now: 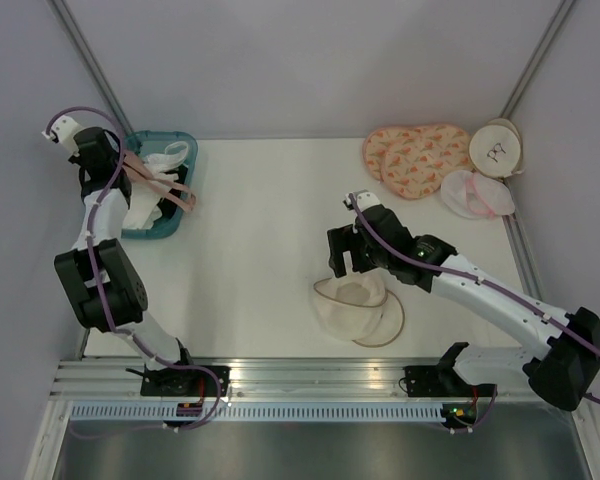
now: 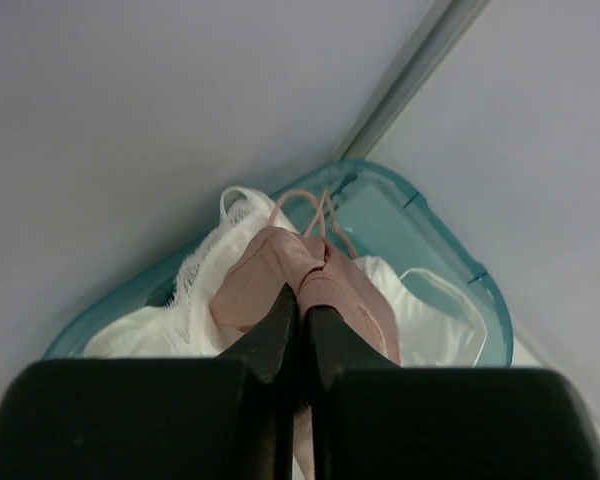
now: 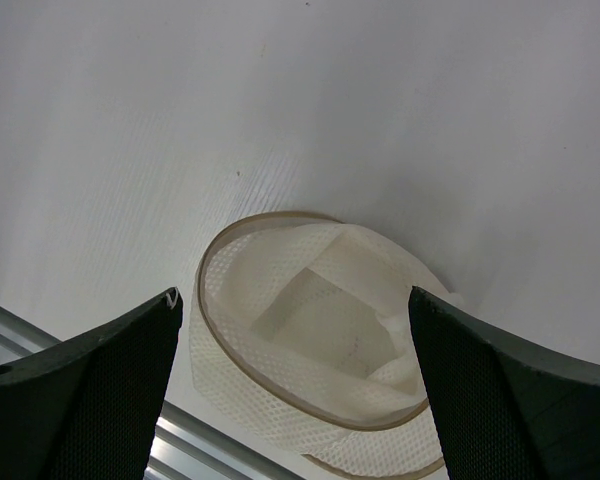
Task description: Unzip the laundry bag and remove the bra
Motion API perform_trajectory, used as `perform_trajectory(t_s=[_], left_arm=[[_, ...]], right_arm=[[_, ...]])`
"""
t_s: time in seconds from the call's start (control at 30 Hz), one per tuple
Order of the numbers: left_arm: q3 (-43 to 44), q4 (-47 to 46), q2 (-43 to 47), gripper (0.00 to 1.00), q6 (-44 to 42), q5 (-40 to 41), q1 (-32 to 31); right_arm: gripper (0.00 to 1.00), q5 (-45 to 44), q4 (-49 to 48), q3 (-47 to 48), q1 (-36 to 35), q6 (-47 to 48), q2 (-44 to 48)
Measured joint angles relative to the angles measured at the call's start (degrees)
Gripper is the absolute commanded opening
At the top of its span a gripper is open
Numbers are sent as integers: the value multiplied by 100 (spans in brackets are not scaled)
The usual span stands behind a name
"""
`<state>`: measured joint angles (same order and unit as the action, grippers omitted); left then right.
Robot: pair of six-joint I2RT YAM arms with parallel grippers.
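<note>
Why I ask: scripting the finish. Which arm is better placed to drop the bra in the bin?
Left: its jaws are shut on the bra at the bin; the right arm's jaws stand open over the laundry bag.

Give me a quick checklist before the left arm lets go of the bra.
1. Is the left gripper shut on the bra: ok.
2. Is the bra above the teal bin: ok.
3. Are the straps fully inside the bin rim: cannot tell.
4. Is the laundry bag open and emptied: ok.
5. Is the right gripper open, holding nothing: ok.
</note>
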<state>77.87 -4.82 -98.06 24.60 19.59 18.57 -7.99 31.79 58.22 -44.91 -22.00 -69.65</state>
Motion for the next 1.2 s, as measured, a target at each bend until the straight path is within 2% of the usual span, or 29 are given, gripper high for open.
perform_trajectory(t_s=[0.27,0.5,0.7,0.97,1.0,1.07,1.1,1.13,1.2], left_arm=[[-72,-667,680,2,0,133,186],[-24,-774,470,2,39,-136,267],[-275,-719,-210,2,219,-835,271],[-402,-494,-782,4,289,-2249,63],[-402,-498,-780,28,302,-2371,31],[-420,-520,-750,52,332,-2559,-9],[-459,-518,-697,85,365,-2625,-24],[-531,-498,-614,99,398,-2632,-31],[-640,-417,-402,100,481,-2632,-35]], right_arm=[[98,170,-22,160,59,111,-350],[98,221,-133,214,90,136,-372],[98,260,-168,188,96,122,-356],[98,330,-236,-42,107,70,-258],[98,332,-236,-68,107,68,-216],[98,330,-234,-122,109,59,-114],[98,326,-234,-151,111,57,-44],[98,319,-225,-175,116,55,26],[98,295,-227,-219,116,33,190]])
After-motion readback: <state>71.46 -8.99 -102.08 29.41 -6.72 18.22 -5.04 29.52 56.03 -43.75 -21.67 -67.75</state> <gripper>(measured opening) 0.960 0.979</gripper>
